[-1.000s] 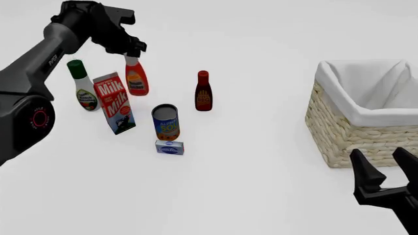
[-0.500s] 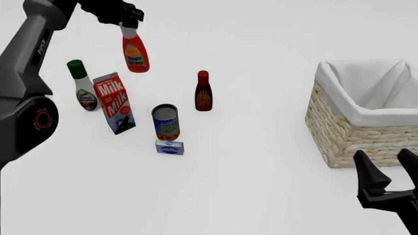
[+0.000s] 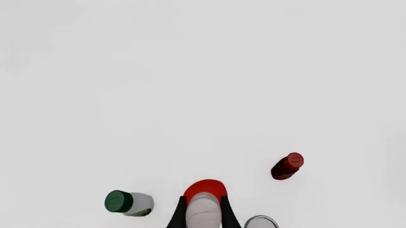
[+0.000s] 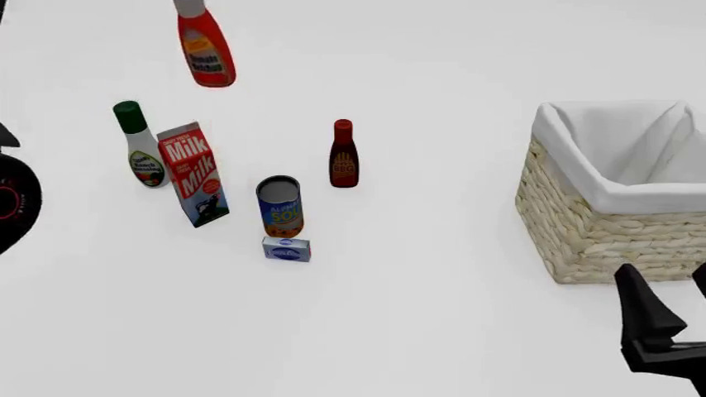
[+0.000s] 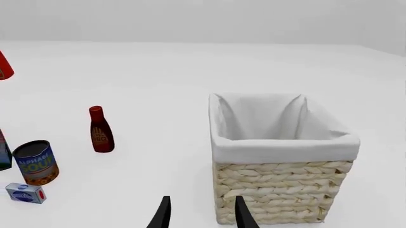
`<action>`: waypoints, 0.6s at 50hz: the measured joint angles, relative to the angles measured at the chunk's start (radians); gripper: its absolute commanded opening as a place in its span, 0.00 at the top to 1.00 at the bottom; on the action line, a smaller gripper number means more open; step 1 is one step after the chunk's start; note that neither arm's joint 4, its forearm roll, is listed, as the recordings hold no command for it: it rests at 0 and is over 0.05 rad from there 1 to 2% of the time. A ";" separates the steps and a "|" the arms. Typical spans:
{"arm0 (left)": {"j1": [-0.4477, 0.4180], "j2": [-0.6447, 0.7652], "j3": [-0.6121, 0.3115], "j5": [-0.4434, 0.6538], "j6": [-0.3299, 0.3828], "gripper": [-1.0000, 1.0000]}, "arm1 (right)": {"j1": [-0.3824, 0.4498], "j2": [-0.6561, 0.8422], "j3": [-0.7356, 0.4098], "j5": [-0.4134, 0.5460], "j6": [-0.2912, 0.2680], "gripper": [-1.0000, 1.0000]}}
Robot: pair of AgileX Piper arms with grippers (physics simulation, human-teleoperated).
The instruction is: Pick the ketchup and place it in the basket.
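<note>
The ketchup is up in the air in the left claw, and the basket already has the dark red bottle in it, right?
Not quite. The ketchup is up in the air in the left claw, but the basket holds nothing: the right wrist view shows only its white lining. The dark red bottle stands on the table.

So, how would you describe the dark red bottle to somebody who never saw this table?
Start at the wicker basket on the right and look left. The dark red bottle stands alone, upright, beyond the soup can; it is slim with a red cap, unlike the green-capped white bottle.
</note>
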 measured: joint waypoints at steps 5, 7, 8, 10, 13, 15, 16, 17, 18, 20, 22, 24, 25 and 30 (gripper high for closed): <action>0.006 -0.062 0.059 -0.006 0.005 1.00 | 0.000 -0.051 0.000 0.037 0.005 0.00; 0.007 -0.088 0.085 -0.010 0.006 1.00 | 0.000 -0.069 0.000 0.051 0.007 0.00; 0.007 -0.102 0.100 -0.012 0.007 1.00 | -0.001 -0.078 0.000 0.057 0.007 0.00; 0.007 -0.134 0.137 -0.020 0.008 1.00 | 0.000 -0.092 -0.001 0.067 0.008 0.00; 0.006 -0.184 0.200 -0.037 0.010 1.00 | 0.001 -0.110 -0.002 0.078 0.009 0.00; 0.006 -0.218 0.247 -0.051 0.011 1.00 | 0.002 -0.119 -0.003 0.084 0.008 0.00; 0.006 -0.237 0.273 -0.059 0.011 1.00 | 0.002 -0.124 -0.004 0.086 0.007 0.00; 0.005 -0.255 0.298 -0.067 0.011 1.00 | 0.003 -0.127 -0.004 0.089 0.005 0.00; 0.006 -0.272 0.324 -0.075 0.011 1.00 | 0.004 -0.131 -0.005 0.091 0.004 0.00; 0.006 -0.306 0.372 -0.091 0.011 1.00 | 0.004 -0.137 -0.008 0.095 0.001 0.00; 0.006 -0.340 0.423 -0.107 0.010 1.00 | 0.005 -0.141 -0.013 0.100 -0.003 0.00; 0.007 -0.374 0.474 -0.123 0.011 1.00 | 0.012 -0.145 -0.019 0.105 -0.008 0.00; 0.007 -0.391 0.501 -0.132 0.012 1.00 | 0.021 -0.147 -0.024 0.105 -0.012 0.00; 0.006 -0.472 0.625 -0.170 0.014 1.00 | 0.075 -0.153 -0.054 0.125 -0.019 0.00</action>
